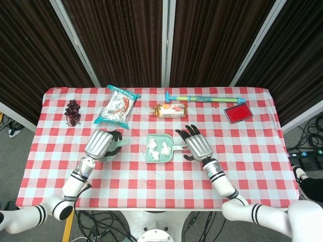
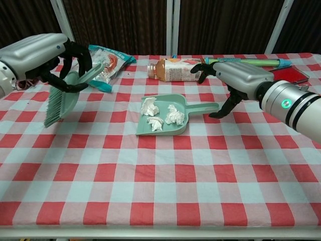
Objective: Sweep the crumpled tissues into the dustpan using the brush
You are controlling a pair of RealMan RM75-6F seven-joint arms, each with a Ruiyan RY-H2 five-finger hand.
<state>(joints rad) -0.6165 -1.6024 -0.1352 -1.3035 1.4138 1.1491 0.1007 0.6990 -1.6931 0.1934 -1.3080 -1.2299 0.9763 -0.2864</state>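
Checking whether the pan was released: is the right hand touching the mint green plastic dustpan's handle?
Apart. In the chest view, the right hand hovers open above the dustpan handle with checked cloth showing between.

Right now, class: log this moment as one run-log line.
left hand: holds brush, lifted | right hand: open, above dustpan handle | tissues: in dustpan | sweep: done
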